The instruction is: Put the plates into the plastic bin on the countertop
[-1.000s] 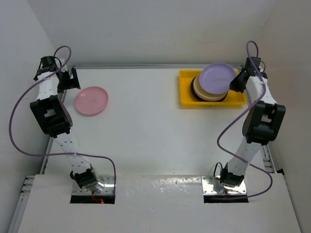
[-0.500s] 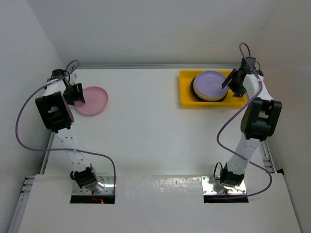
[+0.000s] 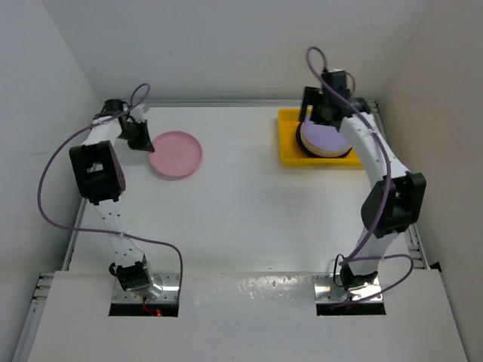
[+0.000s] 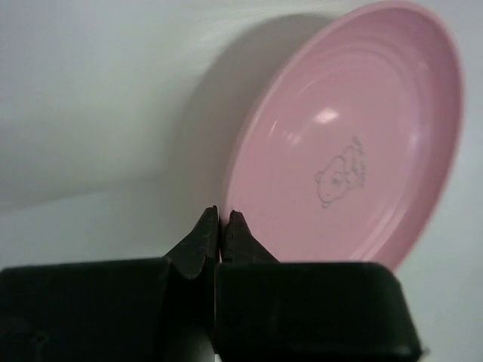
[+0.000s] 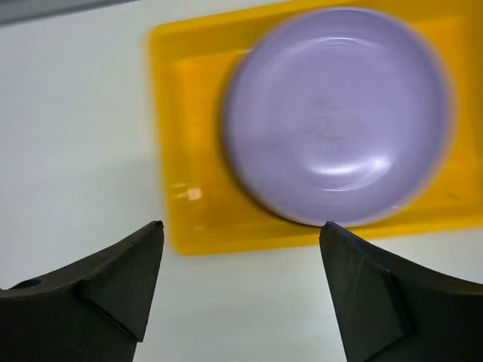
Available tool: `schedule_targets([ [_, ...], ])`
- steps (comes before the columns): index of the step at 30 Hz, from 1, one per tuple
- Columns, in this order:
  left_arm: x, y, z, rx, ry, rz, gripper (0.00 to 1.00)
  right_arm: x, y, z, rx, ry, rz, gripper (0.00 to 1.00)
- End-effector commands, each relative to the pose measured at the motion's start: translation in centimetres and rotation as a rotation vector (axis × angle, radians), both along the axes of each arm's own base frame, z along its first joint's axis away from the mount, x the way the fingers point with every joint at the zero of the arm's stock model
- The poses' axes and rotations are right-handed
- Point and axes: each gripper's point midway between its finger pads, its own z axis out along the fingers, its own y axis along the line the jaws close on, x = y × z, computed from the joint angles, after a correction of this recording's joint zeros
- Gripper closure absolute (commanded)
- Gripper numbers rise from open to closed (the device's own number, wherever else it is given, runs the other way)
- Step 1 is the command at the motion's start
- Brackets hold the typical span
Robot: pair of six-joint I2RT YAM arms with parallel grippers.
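**Operator:** What is on your left side?

**Robot:** My left end effector (image 3: 140, 136) is at the far left of the surface (image 3: 241, 211), close to the left wall. Its fingers (image 4: 205, 235) are shut on the rim of the pink plate. In my left wrist view the tips sit right at the left rim of the pink plate (image 3: 175, 153).

**Operator:** And the pink plate itself?

**Robot:** It is held up off the surface, just right of that end effector and well apart from the plastic bin (image 3: 290, 148). A small cartoon figure is printed near its middle.

**Operator:** What about the middle?

**Robot:** Only white surface between the pink plate and the bin.

**Operator:** The right side?

**Robot:** The yellow bin sits at the far right of the surface, close to the back wall. A purple plate (image 3: 326, 138) lies inside it, covering the middle of the bin and leaving a yellow strip bare on each side. My right wrist view blurs its edge.

**Operator:** And your right end effector?

**Robot:** My right end effector (image 3: 318, 108) hangs over the far left part of the bin. Its fingers (image 5: 128, 275) are spread wide and hold nothing. From the wrist I look down between them at the bin and the purple plate.
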Motion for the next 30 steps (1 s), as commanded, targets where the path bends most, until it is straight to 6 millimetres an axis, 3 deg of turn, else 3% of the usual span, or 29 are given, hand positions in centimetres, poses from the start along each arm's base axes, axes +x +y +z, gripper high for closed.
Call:
schedule_targets([
  [1, 1.9, -10.6, 10.0, -0.087, -0.232, -0.266, 1.0, 1.1, 10.7, 1.6, 0.043, -0.068, 0.276, 0.16],
  [2, 1.8, -12.1, 11.6, -0.093, -0.266, -0.302, 1.0, 0.6, 13.5, 1.3, 0.111, -0.051, 0.362, 0.15],
  [3, 1.8, -13.6, 12.8, -0.1, -0.288, -0.333, 1.0, 0.5, 16.6, -1.0, 0.135, -0.006, 0.409, 0.15],
  [4, 1.7, -15.7, 13.2, -0.109, -0.293, -0.368, 1.0, 1.0, 18.3, 0.3, 0.171, -0.037, 0.443, 0.15],
  [8, 0.7, -19.1, 16.4, -0.125, -0.337, -0.443, 1.0, 0.9, 22.6, -2.0, 0.302, 0.018, 0.459, 0.19],
  [9, 0.3, -19.2, 16.3, -0.135, -0.325, -0.447, 1.0, 1.0, 23.2, -2.1, 0.333, 0.012, 0.455, 0.21],
  [11, -0.3, -20.0, 17.0, -0.15, -0.328, -0.476, 1.0, 0.9, 23.8, -2.9, 0.377, 0.032, 0.467, 0.24],
  [17, -1.4, -21.5, 17.4, -0.217, -0.313, -0.523, 1.0, 0.0, 24.1, -6.0, 0.418, 0.088, 0.44, 0.57],
  [23, -1.8, -21.8, 17.5, -0.239, -0.307, -0.534, 1.0, -0.6, 25.8, -6.8, 0.498, 0.099, 0.493, 0.65],
  [26, -1.7, -21.8, 17.1, -0.241, -0.298, -0.533, 1.0, -0.1, 25.4, -6.7, 0.494, 0.092, 0.477, 1.0],
  [27, -1.7, -21.8, 17.1, -0.241, -0.298, -0.533, 0.86, -0.2, 25.2, -6.8, 0.482, 0.093, 0.47, 1.0],
  [28, -1.5, -21.6, 16.9, -0.227, -0.296, -0.524, 0.62, 0.0, 24.6, -7.0, 0.464, 0.091, 0.45, 1.0],
  [29, -1.2, -21.0, 16.5, -0.185, -0.298, -0.511, 0.4, 0.2, 23.7, -6.0, 0.46, 0.07, 0.428, 1.0],
  [30, -1.2, -20.6, 16.2, -0.166, -0.284, -0.497, 0.24, 0.7, 22.2, -5.8, 0.446, 0.059, 0.385, 1.0],
])
